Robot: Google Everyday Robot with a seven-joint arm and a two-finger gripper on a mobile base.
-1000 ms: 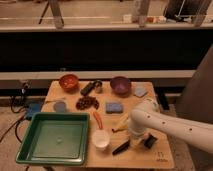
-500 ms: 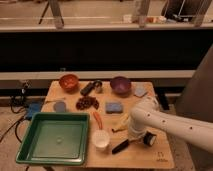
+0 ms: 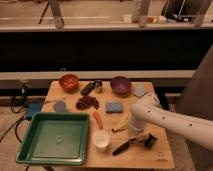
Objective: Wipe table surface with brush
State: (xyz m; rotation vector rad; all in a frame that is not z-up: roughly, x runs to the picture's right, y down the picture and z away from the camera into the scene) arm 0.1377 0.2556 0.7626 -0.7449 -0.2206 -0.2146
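One slim black brush [image 3: 122,147] — end effector [image 3: 139,138] over it.

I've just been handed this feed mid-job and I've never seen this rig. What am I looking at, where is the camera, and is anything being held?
There is only one camera, looking down on the wooden table surface. I cannot tell where it is mounted. The white tube coming in from the right is the robot's single arm. Its gripper sits low over the brush, a black-handled tool lying near the front edge, just right of the white cup. The picture does not show whether the brush is actually gripped. Also on the table are a green tray, an orange bowl, a purple bowl, a blue sponge and a banana.
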